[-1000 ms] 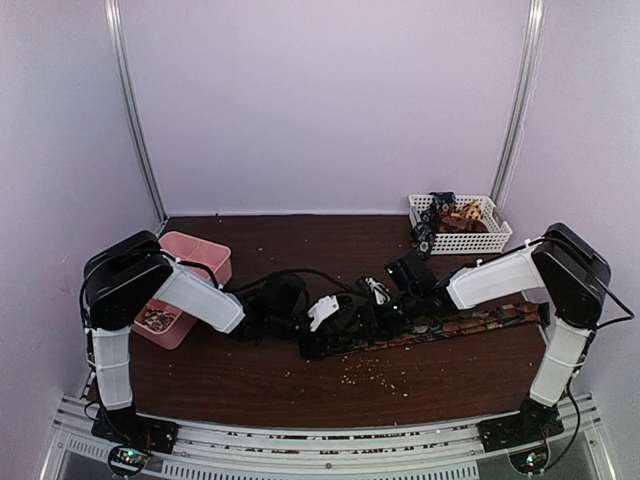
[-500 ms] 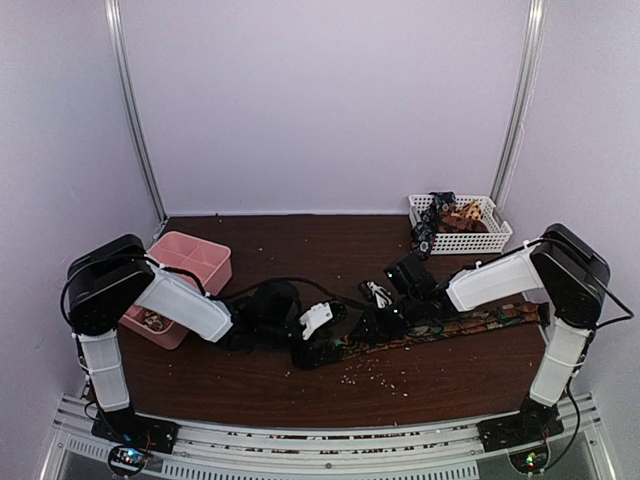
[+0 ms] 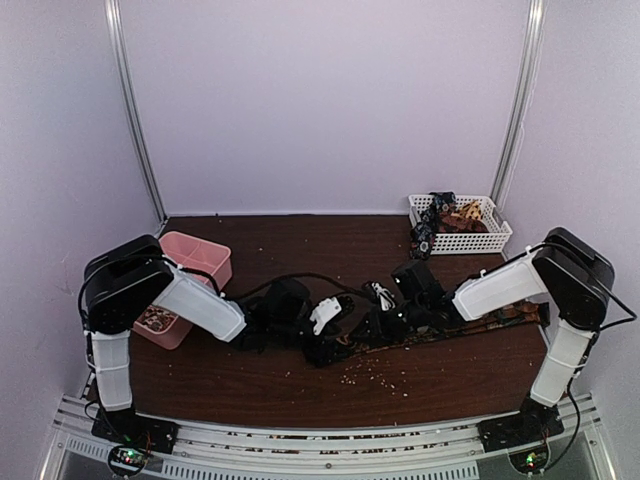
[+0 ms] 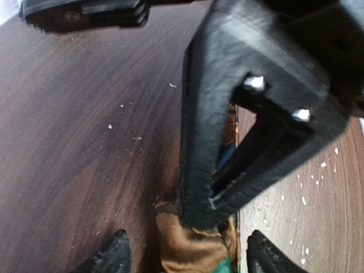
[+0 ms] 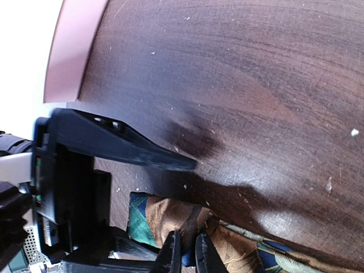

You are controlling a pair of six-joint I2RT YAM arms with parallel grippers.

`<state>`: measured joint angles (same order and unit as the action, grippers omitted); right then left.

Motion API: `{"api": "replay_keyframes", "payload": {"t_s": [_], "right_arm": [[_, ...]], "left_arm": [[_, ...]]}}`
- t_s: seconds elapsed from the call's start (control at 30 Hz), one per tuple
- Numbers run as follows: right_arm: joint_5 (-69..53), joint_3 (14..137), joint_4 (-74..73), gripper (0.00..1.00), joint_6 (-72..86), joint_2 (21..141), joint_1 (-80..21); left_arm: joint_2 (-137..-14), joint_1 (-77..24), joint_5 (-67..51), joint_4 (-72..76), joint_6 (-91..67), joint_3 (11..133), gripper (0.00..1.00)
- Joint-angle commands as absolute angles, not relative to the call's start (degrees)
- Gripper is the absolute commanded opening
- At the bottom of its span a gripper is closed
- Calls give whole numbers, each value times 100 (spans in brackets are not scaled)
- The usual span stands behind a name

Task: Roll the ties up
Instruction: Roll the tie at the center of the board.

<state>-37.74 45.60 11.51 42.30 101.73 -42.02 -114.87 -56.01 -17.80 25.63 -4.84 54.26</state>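
A brown, green and blue patterned tie (image 3: 470, 322) lies flat across the table, running from the centre to the right. My right gripper (image 5: 186, 253) is shut on the tie's left end (image 5: 165, 219); in the top view it (image 3: 385, 325) is low over the table centre. My left gripper (image 4: 187, 253) is open, its two fingertips (image 4: 116, 253) either side of that brown end (image 4: 190, 253), right against the right gripper's fingers (image 4: 227, 142). In the top view the left gripper (image 3: 325, 345) touches the tie's end. Several more ties (image 3: 445, 215) are bundled in the basket.
A white slotted basket (image 3: 485, 240) stands at the back right. A pink compartment box (image 3: 190, 262) sits at the left beside the left arm. Pale crumbs (image 3: 375, 372) are scattered in front of the tie. A black cable (image 3: 300, 278) loops over the left arm.
The left gripper swung out to the left and near side, then came back right to the tie's end. The right gripper closed on the tie, shifting only slightly.
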Motion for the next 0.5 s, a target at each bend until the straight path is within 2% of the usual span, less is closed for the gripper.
{"api": "replay_keyframes", "payload": {"t_s": [0.0,0.13,0.2,0.33,0.47], "right_arm": [[-3833,4367,1617,10,4404,9891,-4219],[-3838,4157,1776,11,4479,9776,-4219],[-3901,4064,1905,14,4562,9720,-4217],[-4072,4102,1985,37,4762,9747,-4219],[-4217,4323,1910,42,4951,9873,-4235]], "left_arm": [[-11754,-5634,-1941,2825,-802,5609,65],[-11712,-5634,-1955,2802,-606,5404,43],[-11599,-5634,-1924,2746,-371,5246,35],[-11318,-5655,-1762,2411,286,5039,30],[-11140,-5669,-1421,2087,740,4936,29]]}}
